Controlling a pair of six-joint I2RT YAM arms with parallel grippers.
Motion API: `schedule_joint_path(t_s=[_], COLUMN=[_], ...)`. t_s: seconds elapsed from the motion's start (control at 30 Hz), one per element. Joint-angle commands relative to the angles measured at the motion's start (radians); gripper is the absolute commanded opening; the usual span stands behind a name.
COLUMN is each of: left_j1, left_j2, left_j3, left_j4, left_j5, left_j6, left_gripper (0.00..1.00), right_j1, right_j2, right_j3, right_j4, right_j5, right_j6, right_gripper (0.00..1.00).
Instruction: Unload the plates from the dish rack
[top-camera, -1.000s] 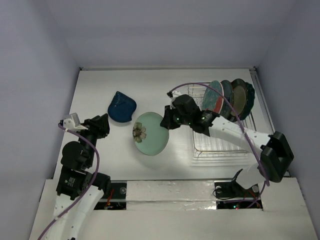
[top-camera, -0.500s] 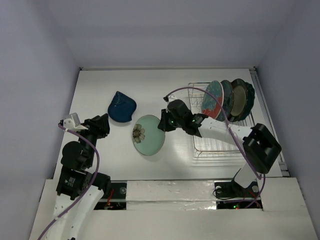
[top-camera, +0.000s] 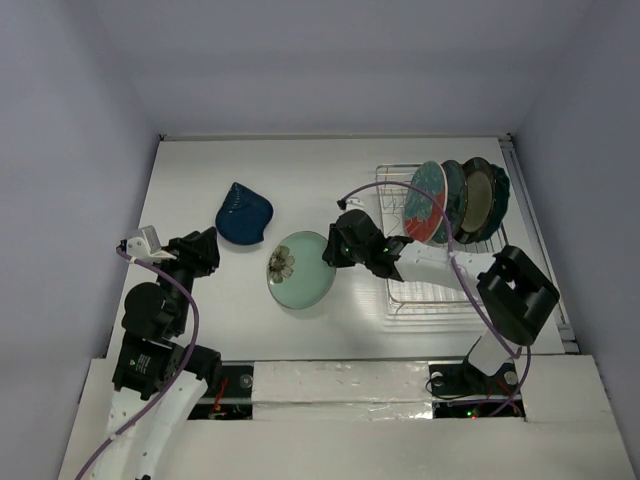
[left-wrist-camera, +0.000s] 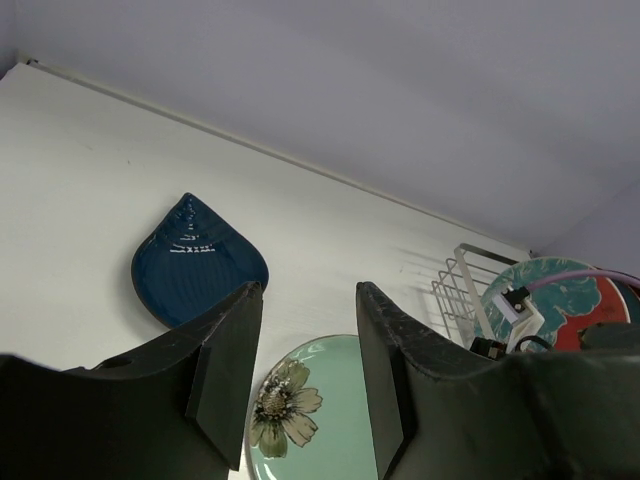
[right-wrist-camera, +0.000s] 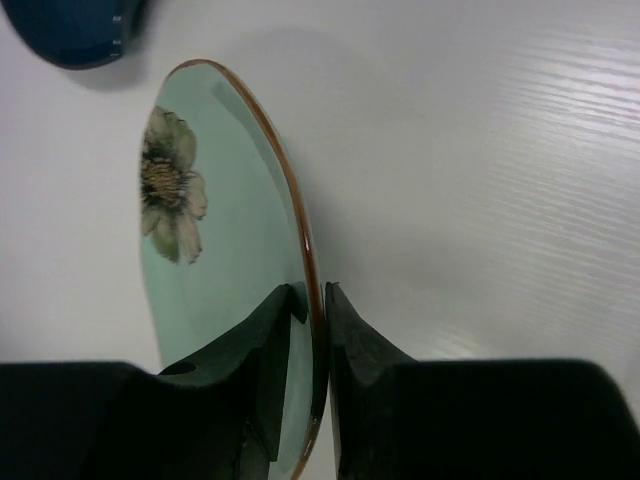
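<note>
A mint-green plate (top-camera: 300, 270) with a painted flower lies low on the white table left of the dish rack (top-camera: 440, 285). My right gripper (top-camera: 329, 257) is shut on its right rim. In the right wrist view the brown rim (right-wrist-camera: 300, 230) runs between the two jaws of that gripper (right-wrist-camera: 312, 295). Four plates stand upright in the rack: a teal-and-red one (top-camera: 425, 203), a dark teal one (top-camera: 455, 192), an olive-centred one (top-camera: 481, 195) and a dark green one. A dark blue shell-shaped plate (top-camera: 243, 215) lies flat at the left. My left gripper (top-camera: 205, 250) hangs open and empty, apart from both table plates.
The left wrist view looks between that gripper's open fingers (left-wrist-camera: 308, 290) at the blue plate (left-wrist-camera: 198, 258), the mint plate (left-wrist-camera: 320, 420) and the rack's corner (left-wrist-camera: 455, 285). A purple cable (top-camera: 400, 180) arcs over the right arm. Walls close in the table at the back and sides.
The right arm has lowered the mint plate from a tilt to nearly flat on the table, shifting slightly right. Its jaws have eased a little. The left arm has not moved.
</note>
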Motion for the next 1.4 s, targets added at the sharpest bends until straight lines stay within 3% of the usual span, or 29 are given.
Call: schedule_joint_path(t_s=[0.0,0.33,0.4,0.63,0.73,0.87,1.0,1.03,1.1,1.13,1.17,1.2,1.27,1.3,1.37], left_j1=[-0.005,-0.005,-0.005,-0.005,-0.005,-0.005,-0.005,-0.005,-0.005,-0.005,-0.005,-0.005,-0.005,-0.005,-0.005], left_j2=[0.012,-0.005,-0.006,-0.014,-0.017,-0.019,-0.017,-0.016,-0.019,-0.019,-0.020,-0.020,-0.019,-0.019,-0.020], left_j3=[-0.004,-0.001,-0.001,0.001,0.002,0.001,0.001,0.002,0.001,-0.001,-0.001,-0.001,0.001,0.002,0.005], left_j4=[0.040,0.032,0.030,0.029,0.029,0.027,0.029,0.029,0.029,0.030,0.030,0.029,0.023,0.020,0.007], left_j5=[0.004,0.004,0.004,0.004,0.004,0.004,0.004,0.004,0.004,0.004,0.004,0.004,0.004,0.004,0.004], left_j6=[-0.004,-0.004,-0.004,-0.004,-0.003,-0.004,-0.002,-0.003,-0.004,-0.005,-0.005,-0.007,-0.008,-0.010,-0.014], left_gripper=[0.39,0.39,0.39,0.39,0.39,0.39,0.39,0.39,0.38,0.38,0.34,0.29,0.20,0.08,0.00], right_j1=[0.001,0.001,0.001,0.001,0.001,0.001,0.001,0.001,0.001,0.001,0.001,0.001,0.001,0.001,-0.028], right_j2=[0.033,0.136,0.150,0.153,0.144,0.080,-0.056,-0.092,-0.191,-0.216,-0.238,-0.258,-0.321,-0.344,-0.413], right_j3=[-0.032,-0.050,-0.046,-0.034,-0.034,-0.017,0.012,0.014,0.011,0.011,0.032,0.045,0.071,0.089,0.101], right_j4=[0.037,0.005,-0.013,-0.046,-0.049,-0.075,-0.128,-0.131,-0.121,-0.130,-0.151,-0.206,-0.262,-0.314,-0.369], right_j5=[0.126,0.150,0.155,0.186,0.184,0.187,0.190,0.196,0.207,0.200,0.227,0.245,0.332,0.366,0.440], right_j6=[0.010,0.018,0.018,0.018,0.014,0.000,-0.031,-0.036,-0.068,-0.077,-0.082,-0.092,-0.103,-0.109,-0.114], right_gripper=[0.26,0.29,0.37,0.47,0.58,0.74,0.79,0.77,0.53,0.40,0.12,0.04,0.00,0.00,0.00])
